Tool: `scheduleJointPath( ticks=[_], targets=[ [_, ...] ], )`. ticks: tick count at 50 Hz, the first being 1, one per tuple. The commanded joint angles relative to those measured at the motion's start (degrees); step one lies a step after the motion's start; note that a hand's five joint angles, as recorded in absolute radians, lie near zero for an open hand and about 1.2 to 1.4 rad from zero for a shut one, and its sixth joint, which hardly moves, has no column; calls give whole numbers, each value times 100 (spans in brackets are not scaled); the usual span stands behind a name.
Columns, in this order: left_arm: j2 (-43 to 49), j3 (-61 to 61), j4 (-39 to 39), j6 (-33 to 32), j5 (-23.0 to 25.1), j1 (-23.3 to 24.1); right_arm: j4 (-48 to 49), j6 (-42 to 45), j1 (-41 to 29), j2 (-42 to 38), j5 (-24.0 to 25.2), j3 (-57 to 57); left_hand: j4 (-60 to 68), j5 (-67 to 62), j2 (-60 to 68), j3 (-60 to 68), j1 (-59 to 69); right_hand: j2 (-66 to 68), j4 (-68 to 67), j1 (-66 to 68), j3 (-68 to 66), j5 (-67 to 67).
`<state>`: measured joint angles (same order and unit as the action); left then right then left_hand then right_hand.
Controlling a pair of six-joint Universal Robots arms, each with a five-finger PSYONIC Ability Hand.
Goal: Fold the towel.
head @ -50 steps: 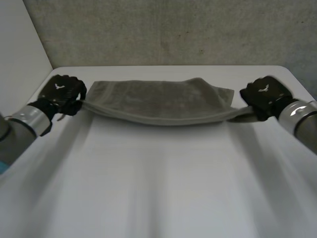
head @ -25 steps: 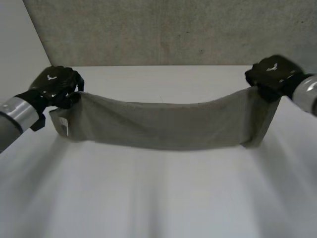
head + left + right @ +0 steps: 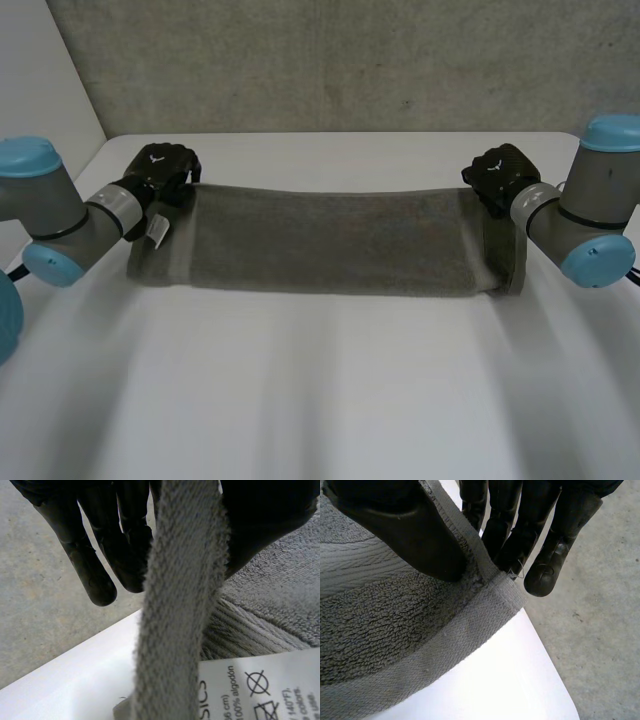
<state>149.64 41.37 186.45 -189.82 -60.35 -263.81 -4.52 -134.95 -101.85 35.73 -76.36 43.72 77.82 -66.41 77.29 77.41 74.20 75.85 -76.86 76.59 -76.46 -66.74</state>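
At the fingertips, clamped left hand [image 3: 160, 172] and right hand [image 3: 495, 175] on the towel's [image 3: 330, 245] hemmed corners; judged it soft, limp, light.

towel [image 3: 330, 255]: looped terry cloth, matt | hem [image 3: 445, 650]: flat woven band | care label [image 3: 260, 690]: printed fabric | table [image 3: 320, 400]: smooth
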Motion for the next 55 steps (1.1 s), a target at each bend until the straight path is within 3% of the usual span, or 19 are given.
scheduleJointPath(
  ticks=[1, 2, 3, 4, 5, 6, 7, 8, 18, 26, 28, 33, 42, 55],
  targets=[
    [205, -199, 32, -2, 5, 49, 179, -14, 7, -189, -54, -127, -546, 405, -492, -505, -183, 415, -314, 341, -354, -326],
    [206, -199, 32, -2, 5, 49, 180, -14, 7, -189, -54, -127, -554, 412, -500, -512, -191, 415, -314, 341, -354, -326],
    [232, -234, 32, 7, 5, 49, 232, -14, 7, -224, -72, -127, -2019, 1878, -1966, -1978, -1657, 415, -314, 341, -354, -326],
    [232, -235, 32, 7, -29, 49, 268, -14, 7, -242, -89, -127, -4066, 3924, -4012, -4024, -3703, -1445, 1545, -1518, 1505, 1533],
    [232, -235, 32, 7, -30, 49, 268, -14, 7, -242, -89, -127, -4086, 3945, -4032, -4045, -3723, -1463, 1564, -1537, 1524, 1552],
    [223, -217, 23, 7, -91, 49, 294, -14, 7, -242, -98, -118, -6251, 6110, -6198, -6210, -5889, -4827, 4928, -4901, 4888, 4916],
    [223, -217, 23, 7, -91, 49, 294, -14, 7, -242, -98, -118, -6273, 6131, -6219, -6232, -5910, -4861, 4962, -4935, 4922, 4949],
    [188, -200, 23, 7, -196, 49, 329, -22, -2, -242, -124, -101, -6639, 6498, -6586, -6598, -6277, -6585, 6686, -6659, 6646, 6674],
    [-278, 3, -109, 59, -443, 172, 514, -1033, -20, 426, -458, 137, -6609, 6468, -6556, -6568, -6247, -6585, 6686, -6659, 6646, 6674],
    [-1552, 1453, -188, 86, -408, 137, 479, -1437, 16, 1867, -379, 1595, -6525, 6384, -6472, -6484, -6163, -6585, 6686, -6659, 6646, 6674],
    [-2173, 2292, -144, 77, -373, 111, 470, -1437, 68, 2410, -336, 2452, -6525, 6384, -6472, -6484, -6163, -6585, 6686, -6659, 6646, 6674],
    [-2947, 3541, 136, 77, -364, 85, 444, -1385, 77, 2869, -178, 3544, -6525, 6384, -6472, -6484, -6163, -6585, 6686, -6659, 6646, 6674],
    [-3503, 5046, 1155, 94, -381, 93, 619, -1306, 296, 2511, -72, 4355, -6525, 6384, -6472, -6484, -6163, -5805, 5905, -5878, 5865, 5893],
    [-3486, 5346, 1455, 95, -399, 181, 1665, -1341, 508, 1833, -28, 4347, -6508, 6367, -6455, -6467, -6146, -4240, 4341, -4314, 4301, 4329]
  ],
)
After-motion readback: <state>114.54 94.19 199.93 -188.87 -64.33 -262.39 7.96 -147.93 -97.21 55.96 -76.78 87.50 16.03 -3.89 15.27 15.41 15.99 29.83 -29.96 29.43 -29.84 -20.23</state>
